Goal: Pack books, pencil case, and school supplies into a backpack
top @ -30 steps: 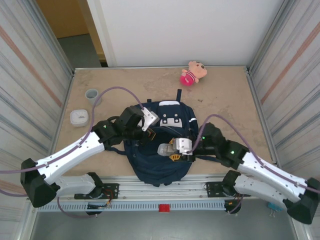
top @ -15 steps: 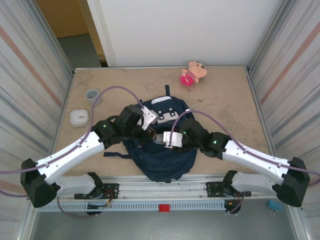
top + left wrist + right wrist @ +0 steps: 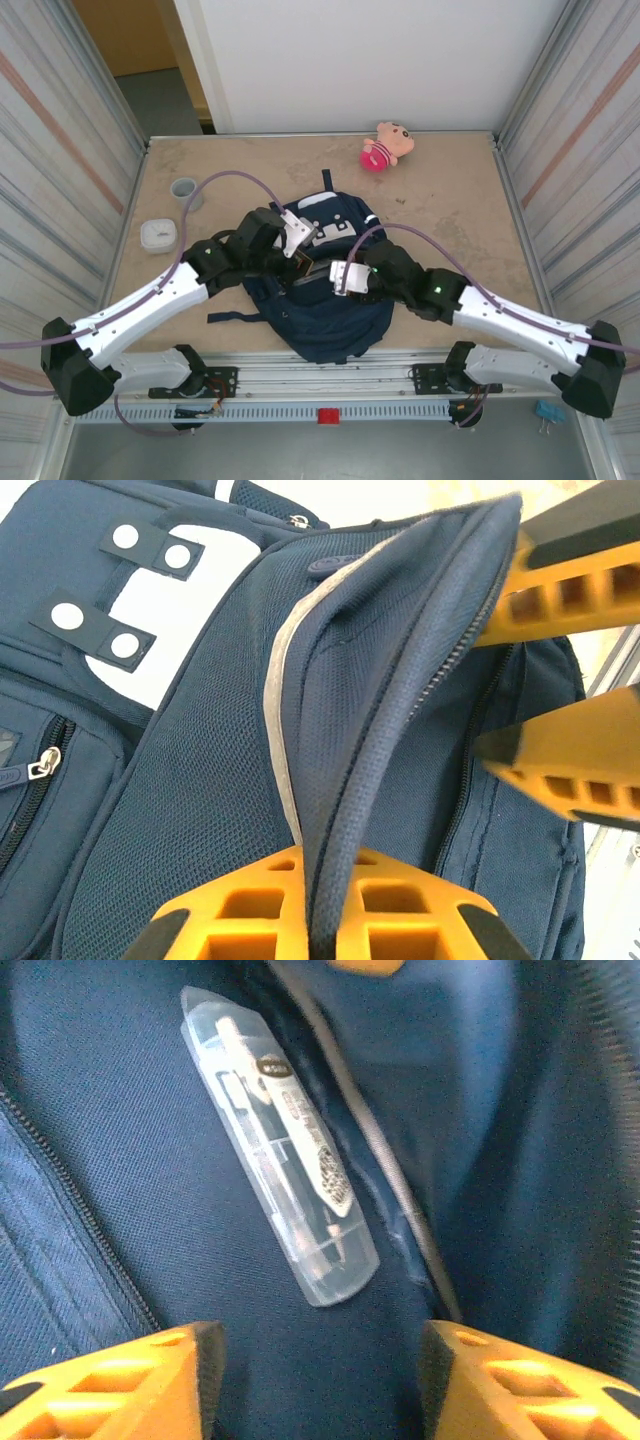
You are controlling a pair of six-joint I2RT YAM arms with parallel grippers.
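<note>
Navy fabric marks the backpack (image 3: 322,322), lying at the near table edge between your arms. Your left gripper (image 3: 320,930) is clamped on the raised rim of its opening. Your right gripper (image 3: 320,1360) hangs with jaws apart, holding nothing, just above a slim clear case (image 3: 285,1150) lying on the fabric. Farther back sit a white box (image 3: 157,235), a grey cup (image 3: 184,189) and a pink plush toy (image 3: 386,146).

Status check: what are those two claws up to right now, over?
Left gripper shut on backpack flap. Right gripper open over clear supply case. Nothing between jaws.
</note>
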